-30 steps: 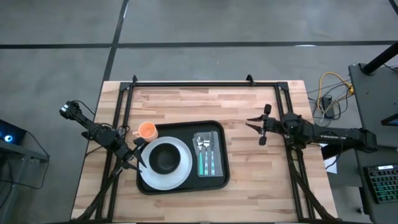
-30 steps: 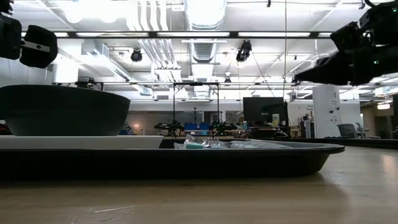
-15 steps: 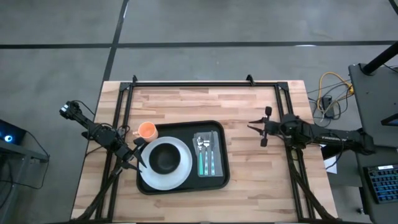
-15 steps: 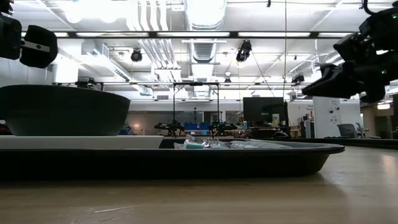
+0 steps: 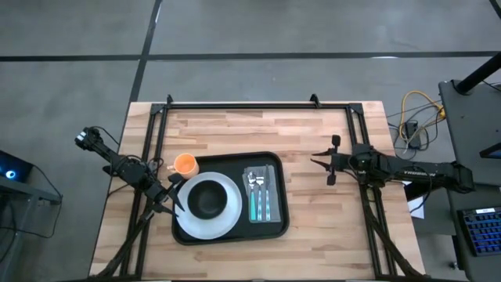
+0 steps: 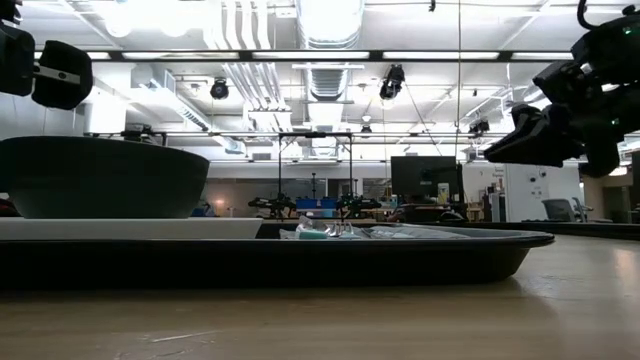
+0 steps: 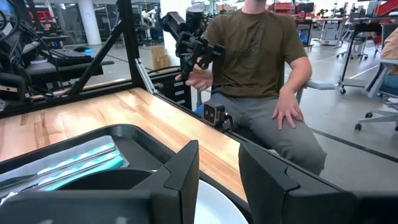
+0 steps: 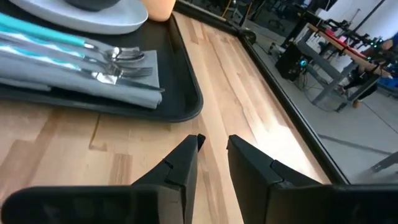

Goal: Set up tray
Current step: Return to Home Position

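The black tray [image 5: 278,223] lies mid-table. On its left half stands a white plate [image 5: 227,215] with a dark bowl [image 5: 207,200] on it. On its right half a grey napkin [image 5: 270,176] carries cutlery with teal handles [image 5: 260,205]. An orange cup [image 5: 185,164] stands at the tray's far left corner. My left gripper [image 5: 175,193] hovers open at the plate's left edge [image 7: 219,174]. My right gripper [image 5: 322,162] hangs over bare wood right of the tray, open by a narrow gap [image 8: 213,149], touching nothing.
Black frame rails [image 5: 258,105] run along the table's far edge and down both sides. Bare wood [image 5: 313,211] lies between the tray and the right rail. A seated person [image 7: 261,56] shows beyond the table's near edge. Cables [image 5: 411,117] lie off the right edge.
My right gripper has sunk a little over the wood right of the tray. The tray and the things on it have kept still.
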